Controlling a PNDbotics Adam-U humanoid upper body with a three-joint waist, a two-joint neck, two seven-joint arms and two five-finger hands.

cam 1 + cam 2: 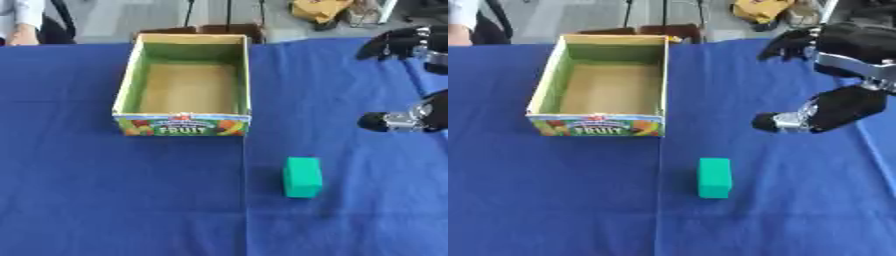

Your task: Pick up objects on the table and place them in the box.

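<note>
Box (182, 125) first, since it's the biggest thing out there: one open cardboard fruit box with green inner walls, sitting on the far left part of the blue-covered desk (87, 200), printed "FRUIT" panel facing you. As far as you can see into it, the bottom is bare cardboard, so nothing has landed in there yet. That means you're basically at the start of the job, with the pick and the drop both still ahead of you.

Next down in size is your right robot hand (833, 107), coming in from the right edge and hanging above the cloth, well apart from everything. Its fingers are spread open, thumb and fingers apart with nothing between them, so it isn't carrying anything. The left robot hand doesn't show in either view, so you can't say anything about it.

Smallest is the green block (302, 177), just one of it, lying on the desk nearer to you than the box and off to the right of the box's front corner. It sits below and to the left of the right robot hand, not touching it.

Count for you: one box, one green block, one robot hand showing. I'd guess the block is the only thing left to move, and the right robot hand is the obvious one for it
</note>
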